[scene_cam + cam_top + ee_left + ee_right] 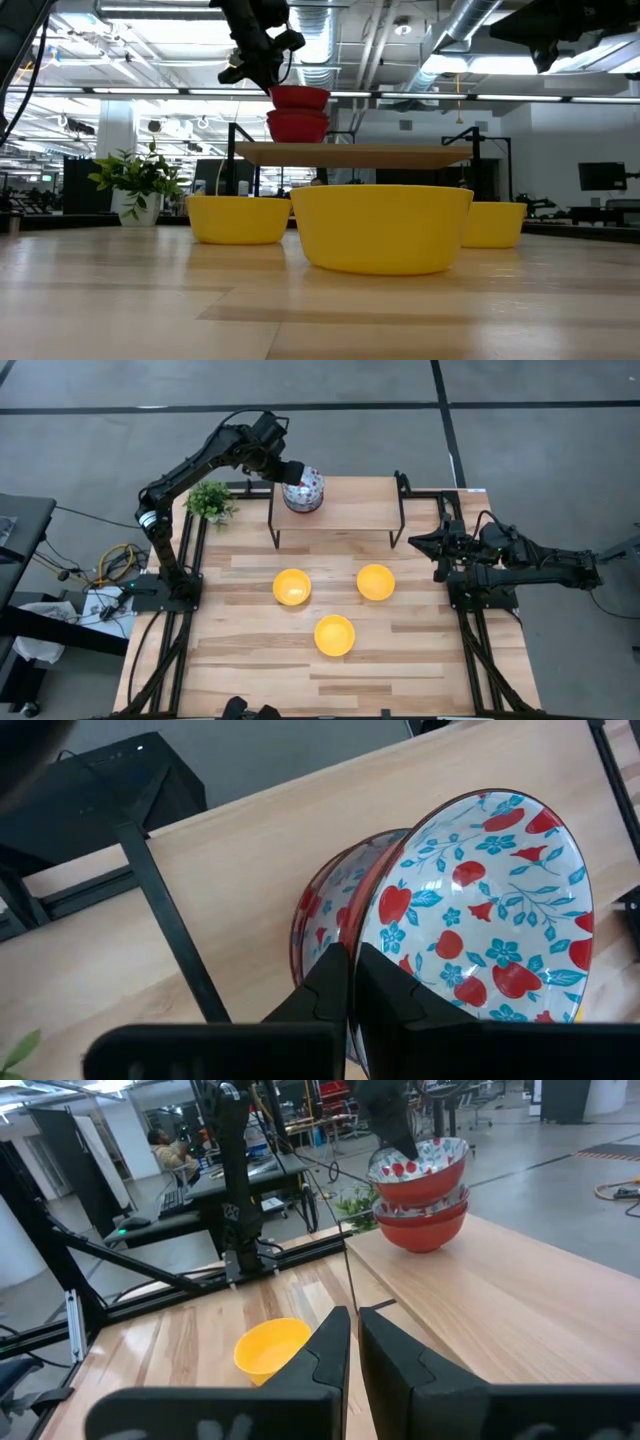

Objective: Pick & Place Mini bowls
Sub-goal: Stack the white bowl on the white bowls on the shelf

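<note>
Plant: I see a small green potted plant (pixel 211 501) at the table's left rear corner, beside the wooden riser shelf (pixel 350 510).
Left gripper (pixel 291 471): pinched on the rim of the top floral bowl (pixel 304 487), stacked on the shelf's left end.
Yellow bowls: three glossy ones (pixel 292 587) (pixel 334 635) (pixel 375 582) on the table in front.
Right gripper (pixel 425 542): fingers together, empty, parked at the right edge.

place: robotics lab | signs: exposed ceiling ducts (pixel 480 25) (industrial), concrete floor (pixel 100 440), workbenches (pixel 250 1165)
</note>
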Controlling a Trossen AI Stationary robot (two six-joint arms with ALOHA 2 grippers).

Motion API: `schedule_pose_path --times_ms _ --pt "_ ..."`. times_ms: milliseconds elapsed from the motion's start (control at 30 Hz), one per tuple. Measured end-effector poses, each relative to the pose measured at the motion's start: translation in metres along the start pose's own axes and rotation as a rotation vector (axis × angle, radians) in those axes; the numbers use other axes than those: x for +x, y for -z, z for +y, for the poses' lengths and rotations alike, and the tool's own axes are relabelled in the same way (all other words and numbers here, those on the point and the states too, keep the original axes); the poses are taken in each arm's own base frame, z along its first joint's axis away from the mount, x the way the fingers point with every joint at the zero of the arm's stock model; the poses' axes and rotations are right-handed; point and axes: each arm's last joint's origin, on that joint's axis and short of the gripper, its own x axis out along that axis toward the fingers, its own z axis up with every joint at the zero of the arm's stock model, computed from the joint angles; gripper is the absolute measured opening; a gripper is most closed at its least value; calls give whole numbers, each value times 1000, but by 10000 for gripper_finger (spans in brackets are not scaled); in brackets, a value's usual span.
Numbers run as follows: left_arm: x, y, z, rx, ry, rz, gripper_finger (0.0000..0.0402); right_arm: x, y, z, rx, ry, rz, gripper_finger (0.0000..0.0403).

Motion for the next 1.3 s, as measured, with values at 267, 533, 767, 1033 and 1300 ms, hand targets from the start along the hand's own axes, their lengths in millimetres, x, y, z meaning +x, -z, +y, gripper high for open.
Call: schedule_pose_path --times_ms 267,533,767,1033,1300 --pt "11 4 3 0 -30 22 8 0 0 0 0 0 0 17" --pt "10 1 6 -16 26 -36 8 0 0 0 7 0 0 17" --pt "10 3 7 -30 31 -13 8 0 0 0 8 1 0 17" --pt "28 13 11 -47 12 46 8 0 0 0 8 0 0 17" --pt "27 12 11 -45 20 33 8 0 0 0 15 0 0 17"
